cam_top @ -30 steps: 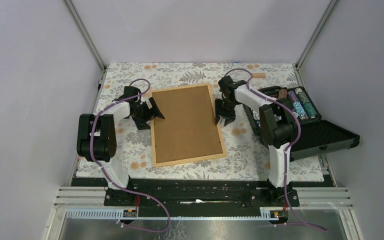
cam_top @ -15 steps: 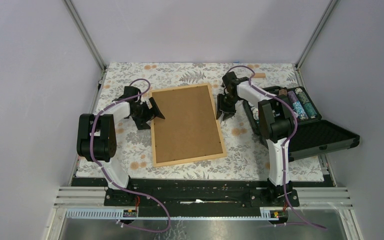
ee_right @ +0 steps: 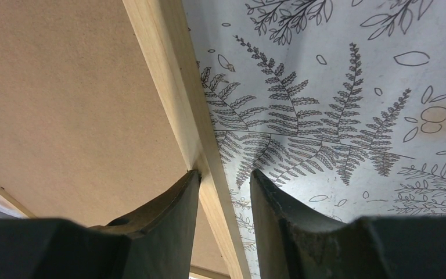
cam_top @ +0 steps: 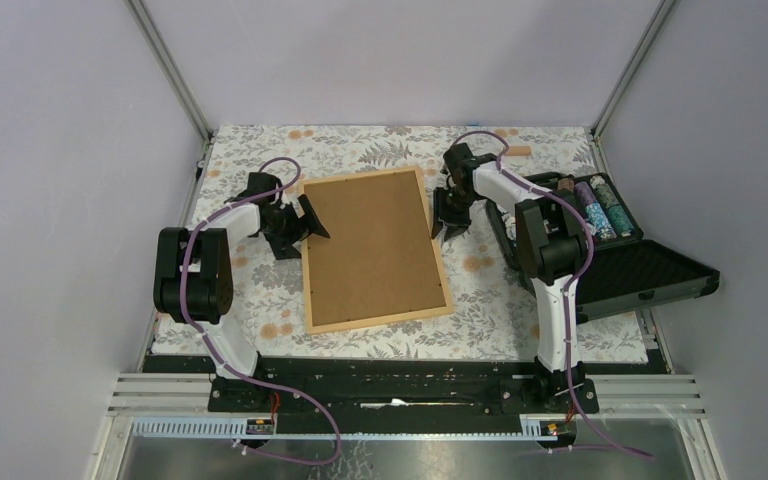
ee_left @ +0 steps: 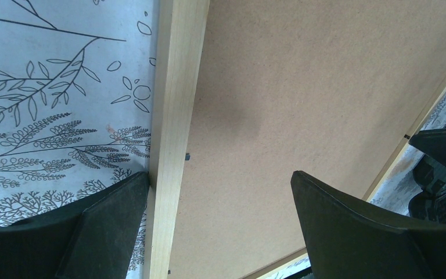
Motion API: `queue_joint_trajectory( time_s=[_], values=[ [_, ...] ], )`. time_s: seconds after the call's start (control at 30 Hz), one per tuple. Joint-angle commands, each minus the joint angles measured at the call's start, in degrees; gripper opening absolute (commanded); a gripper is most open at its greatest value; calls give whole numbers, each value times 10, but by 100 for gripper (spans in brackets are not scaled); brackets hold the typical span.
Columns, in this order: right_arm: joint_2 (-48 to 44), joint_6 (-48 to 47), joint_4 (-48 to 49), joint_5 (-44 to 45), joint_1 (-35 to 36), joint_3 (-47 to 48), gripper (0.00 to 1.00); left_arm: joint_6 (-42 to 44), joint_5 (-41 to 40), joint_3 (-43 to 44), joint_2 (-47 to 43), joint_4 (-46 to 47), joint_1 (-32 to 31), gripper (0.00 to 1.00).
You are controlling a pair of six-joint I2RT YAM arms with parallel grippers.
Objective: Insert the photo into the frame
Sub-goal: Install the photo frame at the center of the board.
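Note:
The light wood frame (cam_top: 380, 320) lies face down mid-table, its brown backing board (cam_top: 370, 245) up. The photo is hidden. My left gripper (cam_top: 305, 222) is open wide and straddles the frame's left rail (ee_left: 174, 87); in the left wrist view (ee_left: 220, 174) one finger is on the cloth side and the other is over the board. My right gripper (cam_top: 447, 228) stands over the frame's right rail (ee_right: 162, 58). Its jaws (ee_right: 225, 171) are narrowly open, the left finger against the rail's inner edge and the right finger apart from it on the cloth side.
An open black case (cam_top: 610, 250) with rolls of chips sits at the right, close behind the right arm. A small wooden block (cam_top: 517, 151) lies at the far right. The table has a floral cloth (cam_top: 260, 290) and the cell walls stand close around it.
My right gripper has moved a little toward the far end along the frame's right rail. The left arm and the frame have not moved.

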Motion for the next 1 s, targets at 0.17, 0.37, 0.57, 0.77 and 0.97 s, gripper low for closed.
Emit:
queue_joint_trajectory(
  time_s=[0.17,0.37,0.57,0.77,0.97],
  values=[
    [48,21,6,51,45,1,45,3,15,-20,26,-5,-6,99],
    [72,55,6,108,62,-4,45,2,17,-23,25,-2,-6,98],
    [105,39,-34,152,80,36,46,2,19,-24,23,-1,-7,98],
    [28,19,-1,3,43,61,60,4,15,-24,20,-3,-6,99],
    [36,3,-8,-8,-10,119,59,7,9,-23,17,-5,-6,98]
  ],
)
